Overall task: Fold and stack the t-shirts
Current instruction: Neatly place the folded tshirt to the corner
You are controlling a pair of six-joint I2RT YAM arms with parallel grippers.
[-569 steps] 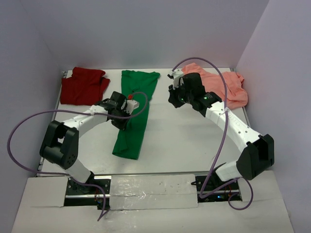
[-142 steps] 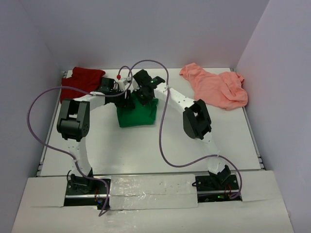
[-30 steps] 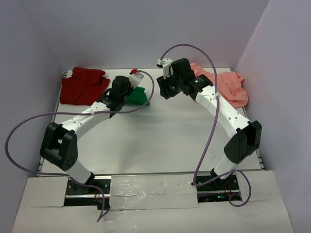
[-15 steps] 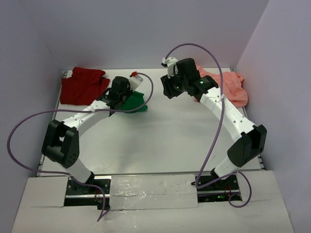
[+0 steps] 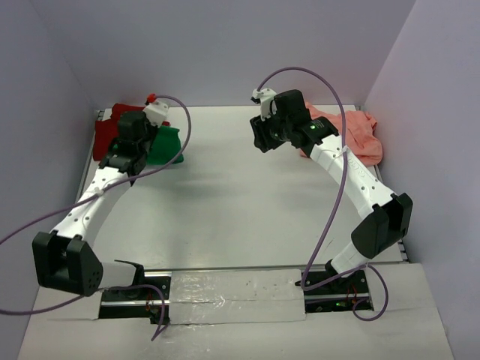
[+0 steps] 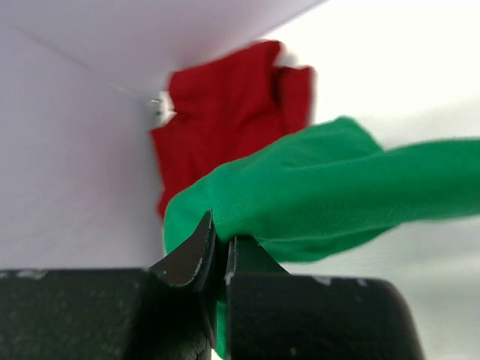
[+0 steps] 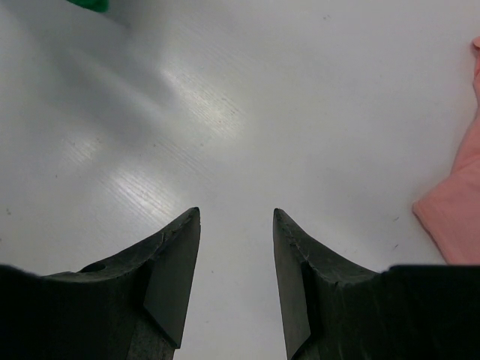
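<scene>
While the left gripper's point(image 6: 217, 240) jaws pinch an edge of the green t-shirt point(image 6: 322, 195), that shirt is just beside the dark red t-shirt point(image 6: 225, 120) at the worktop's point(image 5: 247, 202) far left corner. The right gripper's point(image 7: 236, 225) jaws stand apart, holding nothing, over bare worktop near the salmon pink t-shirt point(image 5: 352, 139) at the far right corner.

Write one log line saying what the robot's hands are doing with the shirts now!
left gripper: shut on green shirt, beside red shirt | right gripper: open, empty, over table | pink shirt: crumpled, unfolded
</scene>
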